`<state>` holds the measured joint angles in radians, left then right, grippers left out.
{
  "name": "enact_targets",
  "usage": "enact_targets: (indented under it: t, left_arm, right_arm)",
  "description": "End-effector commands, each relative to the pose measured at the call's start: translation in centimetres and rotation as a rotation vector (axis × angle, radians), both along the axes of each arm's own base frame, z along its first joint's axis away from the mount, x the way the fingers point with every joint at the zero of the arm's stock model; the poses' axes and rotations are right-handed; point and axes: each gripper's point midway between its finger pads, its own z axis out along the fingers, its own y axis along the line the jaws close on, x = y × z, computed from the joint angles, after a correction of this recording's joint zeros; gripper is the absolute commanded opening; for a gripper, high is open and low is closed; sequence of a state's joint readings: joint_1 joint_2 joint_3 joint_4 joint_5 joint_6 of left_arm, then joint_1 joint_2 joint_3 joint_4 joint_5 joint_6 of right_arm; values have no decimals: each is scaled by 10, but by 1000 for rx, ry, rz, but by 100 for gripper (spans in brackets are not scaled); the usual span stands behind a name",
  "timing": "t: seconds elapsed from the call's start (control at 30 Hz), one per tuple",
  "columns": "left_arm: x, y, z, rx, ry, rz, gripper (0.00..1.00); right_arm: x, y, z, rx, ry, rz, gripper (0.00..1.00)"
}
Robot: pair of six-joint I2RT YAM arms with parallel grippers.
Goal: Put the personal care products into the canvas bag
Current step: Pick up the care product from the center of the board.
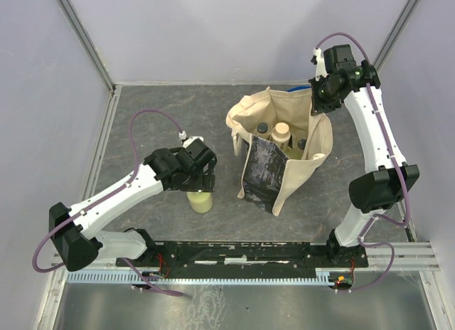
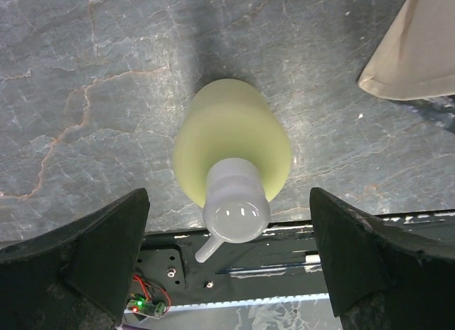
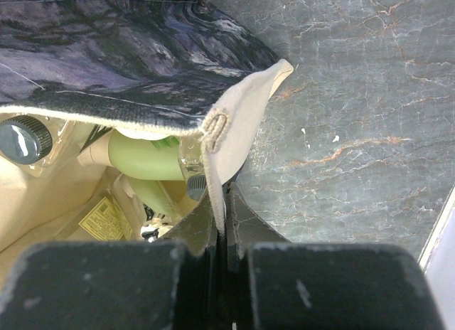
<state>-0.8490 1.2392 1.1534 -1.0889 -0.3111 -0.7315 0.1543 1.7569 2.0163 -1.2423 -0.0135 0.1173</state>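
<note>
While the right gripper (image 3: 217, 227) clamps the rim of the beige canvas bag (image 1: 321, 138), the left gripper (image 2: 229, 259) hangs spread above the upright yellow-green, pale-capped bottle (image 2: 231, 141); best descend straight, closing on its body.

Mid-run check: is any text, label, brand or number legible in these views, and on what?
No text is readable.
Yellow label inside the canvas bag: print too small and blurred.
Dark printed panel on the bag: no legible words.
Yellow-green bottle outside the bag: no label showing.
</note>
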Motion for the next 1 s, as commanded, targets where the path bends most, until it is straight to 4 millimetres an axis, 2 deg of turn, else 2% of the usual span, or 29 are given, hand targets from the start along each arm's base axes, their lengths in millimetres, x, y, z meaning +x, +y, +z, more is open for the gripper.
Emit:
enact_targets:
  t: [0.0, 0.13, 0.17, 0.23, 0.3, 0.4, 0.47, 0.57, 0.67, 0.77, 0.87, 0.97]
  left_arm:
    - [3, 0, -4, 1, -13, 21, 100]
    - [1, 3, -4, 3, -11, 32, 100]
    - [1, 3, -5, 7, -10, 33, 96]
    - [2, 2, -7, 13, -6, 28, 81]
    - [3, -1, -8, 13, 2, 24, 59]
    - [2, -4, -9, -1, 11, 27, 31]
    - [1, -5, -10, -6, 17, 29, 19]
    - [-1, -2, -13, 2, 22, 31, 5]
    - [4, -3, -7, -5, -7, 27, 3]
    - [16, -12, 10, -44, -75, 3, 3]
    - [28, -14, 33, -50, -146, -22, 3]
    - [42, -16, 67, -48, -229, -46, 3]
  right_arm:
    - [-2, -10, 18, -39, -58, -8, 0]
    - [-3, -10, 15, -41, -50, -7, 0]
    - [-3, -10, 15, -38, -51, -5, 0]
    - [-3, -10, 13, -37, -49, -2, 0]
    - [-4, -9, 12, -37, -47, -2, 0]
    - [-4, -10, 13, -39, -48, -2, 0]
    - [-4, -10, 14, -39, -50, -2, 0]
    - [-4, -10, 14, -39, -51, 2, 0]
    - [-4, -9, 11, -38, -44, 5, 0]
    - [-4, -9, 10, -36, -40, 7, 0]
    - [-4, -9, 9, -40, -37, 11, 0]
    - [-4, -10, 8, -49, -35, 13, 0]
